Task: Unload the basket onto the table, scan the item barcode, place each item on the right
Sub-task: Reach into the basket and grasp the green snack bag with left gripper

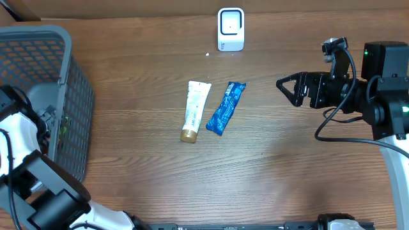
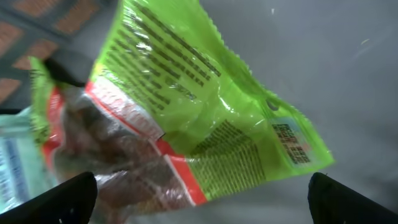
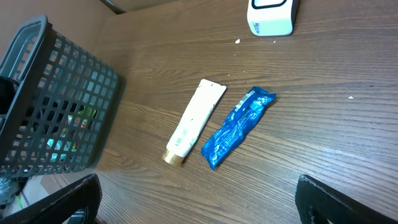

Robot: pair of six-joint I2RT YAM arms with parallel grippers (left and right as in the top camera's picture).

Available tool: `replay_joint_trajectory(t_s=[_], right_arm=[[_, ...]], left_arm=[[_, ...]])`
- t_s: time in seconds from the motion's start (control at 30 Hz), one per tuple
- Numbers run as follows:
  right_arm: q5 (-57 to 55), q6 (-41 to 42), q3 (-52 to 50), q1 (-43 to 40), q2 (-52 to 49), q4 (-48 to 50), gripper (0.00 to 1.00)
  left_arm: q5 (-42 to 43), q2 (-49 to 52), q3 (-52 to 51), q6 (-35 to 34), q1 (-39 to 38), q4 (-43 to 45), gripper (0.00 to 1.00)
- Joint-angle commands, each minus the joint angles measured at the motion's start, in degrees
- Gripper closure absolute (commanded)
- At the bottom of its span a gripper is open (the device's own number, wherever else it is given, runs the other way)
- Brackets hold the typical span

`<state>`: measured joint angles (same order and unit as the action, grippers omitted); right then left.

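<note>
Green snack pouch [image 2: 205, 106] lies inside the dark mesh basket [image 1: 64, 38] at the far left of the wooden table [image 1: 128, 64]. Left wrist view: pouch lies crumpled and tilted, printed back panel up, red-and-clear section at its lower left. The print is too blurred to read. A pale blue-and-white pack [image 2: 12, 162] sits at the pouch's left edge; only its corner shows. Left gripper [image 2: 205, 199] hangs over the pouch inside the basket, jaws spread wide, both fingers [image 2: 62, 196] at the frame's bottom corners with nothing between them. I cannot tell if they touch the pouch. Overhead, the left arm and basket wall hide most of the pouch. Only a sliver of green shows through the mesh, and likewise from the right wrist. White barcode scanner [image 1: 231, 29] stands at the far edge of the table, well apart from the basket. Between basket and scanner, near table centre, lie a white tube with a gold cap [image 1: 193, 110] and a blue foil packet [image 1: 225, 107]. They lie side by side, just apart, both angled the same way, tube on the basket side. Right gripper [image 1: 285, 91] hovers above bare table to the right of these two, jaws fully apart, empty, pointing toward them.
</note>
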<state>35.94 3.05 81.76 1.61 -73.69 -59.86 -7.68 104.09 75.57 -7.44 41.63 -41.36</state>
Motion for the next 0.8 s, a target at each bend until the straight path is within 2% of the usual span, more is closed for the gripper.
replay_joint_trajectory(t_s=[0.0, 0.1, 0.2, 0.23, 0.3, 0.4, 0.43, 0.57, 0.77], right_arm=[[0.2, 0.2, 1.5, 0.3, -0.1, 0.1, 0.0], [0.2, 0.2, 1.5, 0.3, -0.1, 0.1, 0.0], [0.2, 0.2, 1.5, 0.3, -0.1, -0.1, 0.0], [0.2, 0.2, 1.5, 0.3, -0.1, -0.1, 0.0], [0.2, 0.2, 1.5, 0.3, -0.1, -0.1, 0.0], [0.2, 0.2, 1.5, 0.3, -0.1, 0.0, 0.0], [0.2, 0.2, 1.5, 0.3, -0.1, 0.1, 0.0], [0.2, 0.2, 1.5, 0.3, -0.1, 0.1, 0.0], [0.1, 0.2, 1.5, 0.3, -0.1, 0.3, 0.0]], left_arm=[[-0.6, 4.7, -0.6, 2.3, 0.0, 0.2, 0.0], [-0.6, 8.4, -0.6, 2.3, 0.0, -0.7, 0.0], [-0.6, 11.3, -0.6, 2.3, 0.0, -2.0, 0.11], [-0.5, 11.8, -0.6, 2.3, 0.0, -2.4, 0.27], [0.1, 11.9, -0.6, 2.1, 0.0, -2.7, 0.67], [2.2, 11.7, -0.5, 1.4, 0.0, -3.0, 0.93], [3.3, 11.7, -0.4, 1.4, 0.0, -3.5, 0.96], [5.8, 11.6, 2.6, 1.2, 0.0, -7.8, 0.96], [12.3, 11.6, 19.8, 1.2, 0.0, -23.7, 0.96]])
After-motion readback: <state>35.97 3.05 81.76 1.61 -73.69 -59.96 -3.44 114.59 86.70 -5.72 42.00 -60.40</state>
